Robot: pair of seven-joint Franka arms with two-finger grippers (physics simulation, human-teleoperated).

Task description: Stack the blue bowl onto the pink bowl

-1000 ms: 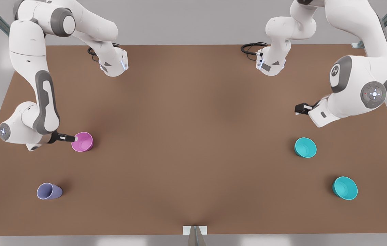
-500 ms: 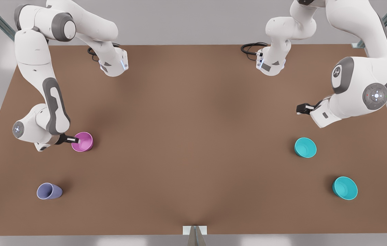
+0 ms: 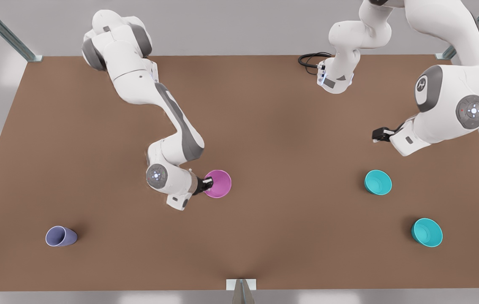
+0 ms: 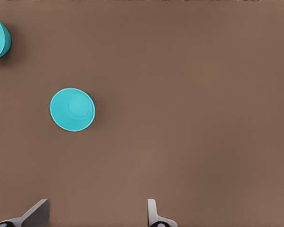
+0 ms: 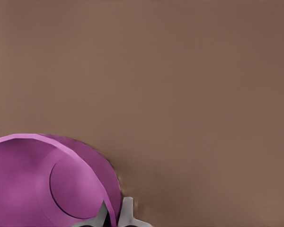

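Risk of the pink bowl [image 3: 218, 183] slipping from a thin rim pinch

Right gripper [image 3: 206, 184] clamps that bowl's rim near table centre; any tilt or jolt could drop it; left gripper [image 3: 377, 135], fingers spread and empty, hovers above the blue bowl [image 3: 377, 182]; bare brown table [image 3: 265, 126], grey walls, metal frame struts.

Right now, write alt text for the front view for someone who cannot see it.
The right gripper holds the pink bowl by its rim near the middle of the brown table. On the front view's right, the left gripper hangs open above two teal bowls; a lavender cup lies far left.
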